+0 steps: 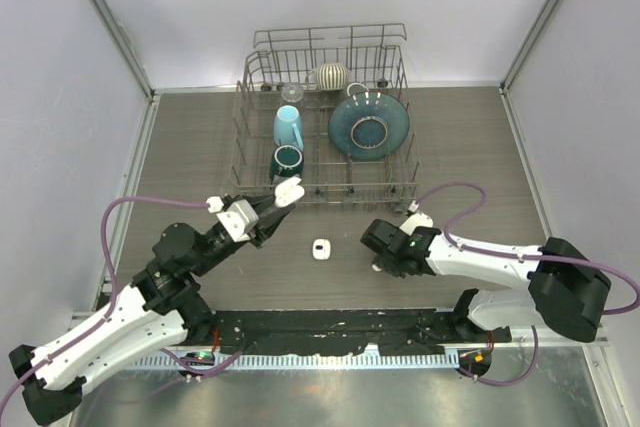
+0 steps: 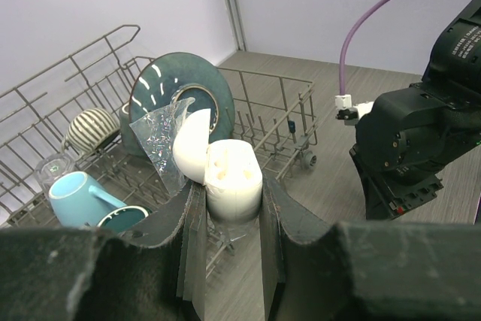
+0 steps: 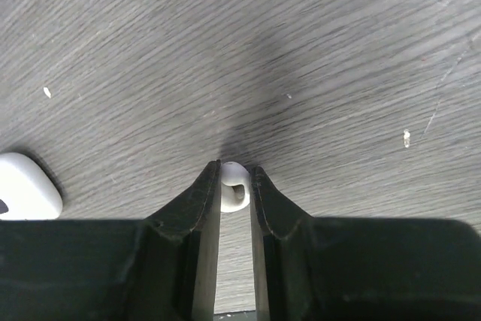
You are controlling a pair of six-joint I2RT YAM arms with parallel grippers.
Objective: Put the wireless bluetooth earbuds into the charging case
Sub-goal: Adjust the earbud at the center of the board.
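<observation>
My left gripper is shut on the base of a white charging case, holding it above the table in front of the rack with its lid swung open; the sockets show no earbud. In the top view this case is at the tip of the left gripper. A crumpled clear film hangs beside the lid. My right gripper points down at the table and is shut on one small white earbud, pinched between its fingertips. From above, that earbud shows as a small white bit at the right gripper's fingertips.
A second white pebble-like case lies closed on the table between the arms, also seen as the white case left of the right fingers. A wire dish rack behind holds a teal plate, a light blue mug, a dark cup and a striped bowl.
</observation>
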